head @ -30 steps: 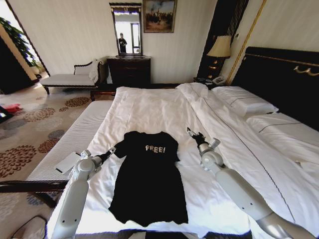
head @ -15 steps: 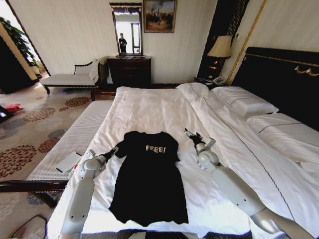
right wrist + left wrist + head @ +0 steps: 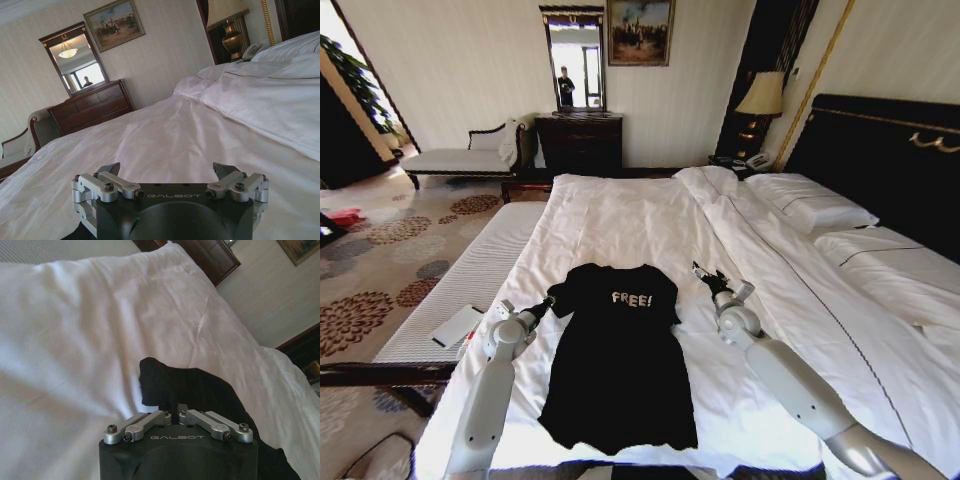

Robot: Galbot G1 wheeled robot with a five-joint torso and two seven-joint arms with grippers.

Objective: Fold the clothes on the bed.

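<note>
Nearest to us, our two arms reach forward over the near long side of the bed (image 3: pixel 620 215), one on each side of the black T-shirt (image 3: pixel 620 360). The shirt lies flat on the white duvet (image 3: pixel 750 390), chest up, its hem towards us and its collar away, with the white "FREE!" lettering (image 3: pixel 631 298) facing us.

Our left gripper (image 3: pixel 546 303) is at the shirt's left sleeve (image 3: pixel 155 385). In the left wrist view its jaws are drawn together, the tips meeting on the black cloth of that sleeve, so we take them to be gripping the sleeve's edge. The rest of the shirt runs off beyond and to the right of these jaws.

Our right gripper (image 3: pixel 706 277) sits over bare duvet, just to the right of the shirt's right sleeve (image 3: pixel 669 312) and apart from it. In the right wrist view its jaws stand wide open with nothing between them, only white bedding ahead.

Past both jaws the duvet stretches on towards the pillows (image 3: pixel 810 203) on the right and the dark headboard (image 3: pixel 890 160). Farther still, against the wall, stand a dark dresser (image 3: pixel 580 140) with a mirror (image 3: pixel 573 60) above it, a painting (image 3: pixel 640 32), and a lamp (image 3: pixel 761 95) beside the bed.
</note>
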